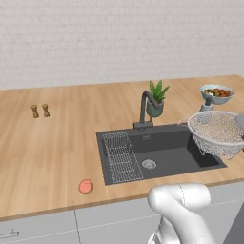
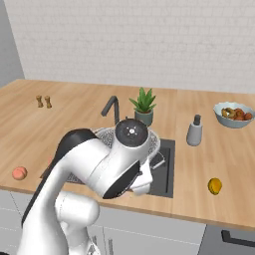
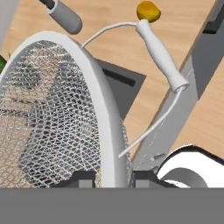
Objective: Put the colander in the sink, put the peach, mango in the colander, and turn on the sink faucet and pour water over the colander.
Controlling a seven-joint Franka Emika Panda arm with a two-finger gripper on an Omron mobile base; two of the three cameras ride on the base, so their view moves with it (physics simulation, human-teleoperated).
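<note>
The silver wire-mesh colander hangs tilted in the air over the right end of the dark sink. My gripper is shut on its thin rim, one finger on each side, with the mesh to the left and a side handle above. In the right base view my arm covers most of the colander. The pinkish-orange peach lies on the counter left of the sink, near the front edge. The yellow-orange mango lies on the counter right of the sink. The gooseneck faucet stands behind the basin.
A wire rack sits in the sink's left part. A potted plant stands beside the faucet. A grey bowl of fruit and a soap dispenser stand at the back right. Two small shakers are far left.
</note>
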